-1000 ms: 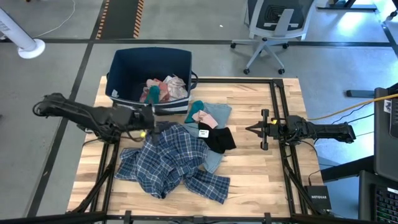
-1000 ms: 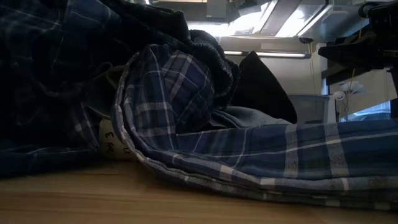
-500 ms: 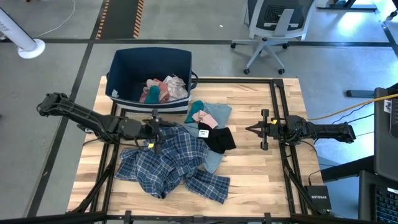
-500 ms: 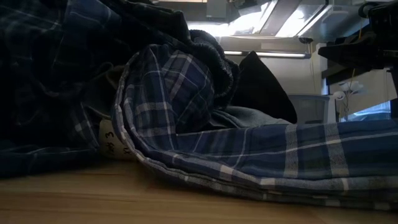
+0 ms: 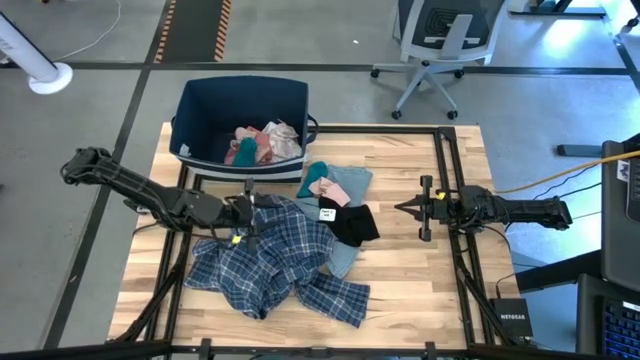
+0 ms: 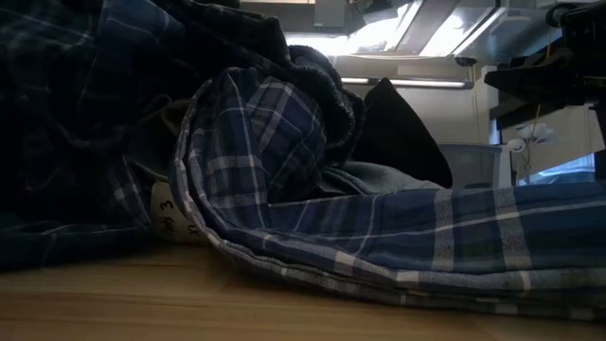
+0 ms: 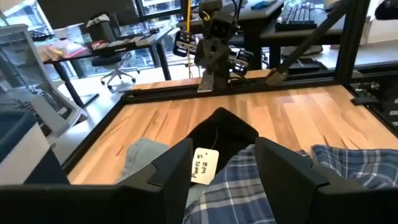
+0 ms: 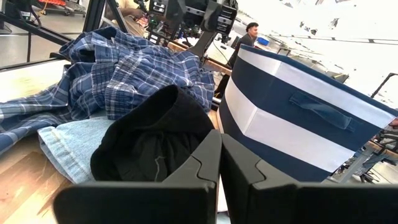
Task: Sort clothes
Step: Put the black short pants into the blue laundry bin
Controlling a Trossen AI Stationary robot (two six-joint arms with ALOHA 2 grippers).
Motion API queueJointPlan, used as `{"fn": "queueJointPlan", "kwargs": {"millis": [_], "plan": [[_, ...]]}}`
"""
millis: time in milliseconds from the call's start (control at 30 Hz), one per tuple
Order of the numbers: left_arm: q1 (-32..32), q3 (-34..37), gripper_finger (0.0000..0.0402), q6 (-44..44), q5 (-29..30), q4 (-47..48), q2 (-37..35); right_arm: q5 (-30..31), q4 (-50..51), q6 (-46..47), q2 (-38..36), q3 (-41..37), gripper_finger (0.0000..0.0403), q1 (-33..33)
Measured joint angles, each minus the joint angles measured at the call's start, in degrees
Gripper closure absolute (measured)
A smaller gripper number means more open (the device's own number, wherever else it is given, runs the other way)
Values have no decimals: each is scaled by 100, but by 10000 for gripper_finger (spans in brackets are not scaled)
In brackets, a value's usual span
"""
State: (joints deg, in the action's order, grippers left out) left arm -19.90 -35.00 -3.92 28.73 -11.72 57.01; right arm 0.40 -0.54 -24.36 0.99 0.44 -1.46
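Observation:
A large blue-white plaid shirt (image 5: 270,260) lies crumpled on the table's near-left part and fills the low view (image 6: 284,161). A small black item (image 5: 352,222) with a white paper tag (image 7: 204,165) lies at its right on a light grey-blue garment (image 5: 345,250). A teal piece (image 5: 318,180) lies beyond them. Pink pieces (image 5: 250,145) and a white shirt (image 5: 287,140) sit in the dark blue bin (image 5: 240,100). My left gripper (image 5: 252,210) (image 7: 224,149) stands part open well above the plaid shirt's far edge. My right gripper (image 5: 400,208) (image 8: 221,137) waits shut at the right.
Black frame rails (image 5: 445,170) run along the table's far and right sides. Bare wood (image 5: 400,260) lies between the clothes and my right arm. The bin stands at the far left edge, and an office chair (image 5: 435,45) is on the floor beyond.
My left gripper has come down from beside the bin toward the table's near edge and now hangs well above the plaid shirt's far edge. It stays part open. The clothes have not moved.

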Motion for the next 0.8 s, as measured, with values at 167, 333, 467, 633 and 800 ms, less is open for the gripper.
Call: {"fn": "queueJointPlan", "kwargs": {"millis": [167,333,467,633,800], "plan": [[0,0,233,-89,1,-82,0,0,0,-1,0,1,386,0],[2,0,233,-105,4,-89,0,0,0,0,-2,0,386,0],[2,0,233,-54,4,-90,0,0,0,0,-2,1,386,-1],[3,0,233,0,4,-84,0,0,0,-1,-2,0,386,0],[-19,0,233,226,4,19,0,0,0,-1,-1,-1,386,-1]]}}
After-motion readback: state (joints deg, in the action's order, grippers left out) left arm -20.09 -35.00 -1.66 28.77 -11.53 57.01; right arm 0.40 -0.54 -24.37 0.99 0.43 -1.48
